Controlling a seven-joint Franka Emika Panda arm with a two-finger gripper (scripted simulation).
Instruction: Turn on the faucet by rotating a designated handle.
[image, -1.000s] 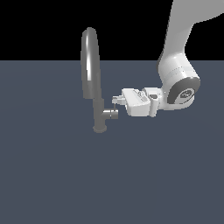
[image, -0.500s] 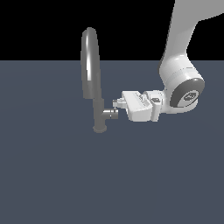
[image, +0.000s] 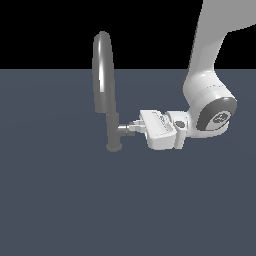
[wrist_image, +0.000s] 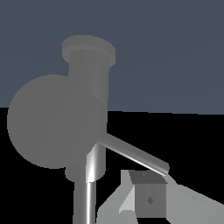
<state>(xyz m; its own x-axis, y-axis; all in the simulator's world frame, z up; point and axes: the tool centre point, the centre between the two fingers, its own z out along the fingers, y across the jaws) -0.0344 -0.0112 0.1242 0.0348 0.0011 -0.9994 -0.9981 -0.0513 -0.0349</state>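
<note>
Dark slate floor (image: 60, 210) runs flat under a black backdrop, bare but for the fixture and the arm. White and bulky, the Panda arm (image: 210, 85) reaches in from the exterior view's right, its wrist turned sideways toward the faucet (image: 104, 80), which stands upright left of centre on its small round base with the tall arched spout above. Low on the stem, the handle (image: 124, 130) juts toward the exterior view's right, and the gripper (image: 134, 127) sits right at its end. In the wrist view the stub's round face (wrist_image: 52, 120) sits left of centre and the thin lever (wrist_image: 135, 155) slants down to one fingertip (wrist_image: 148, 197), which appears to touch it near its tip. Whether the fingers are apart or closed I cannot tell.

The step in hand looks like pushing the lever around the stub's axis. To do it well, the fingertip should stay near the lever's far end and sweep in an arc, not a straight line, so it does not slide off the pin.

Against the earlier frames, the gripper has dropped slightly and the wrist has tilted; the faucet has not shifted.
</note>
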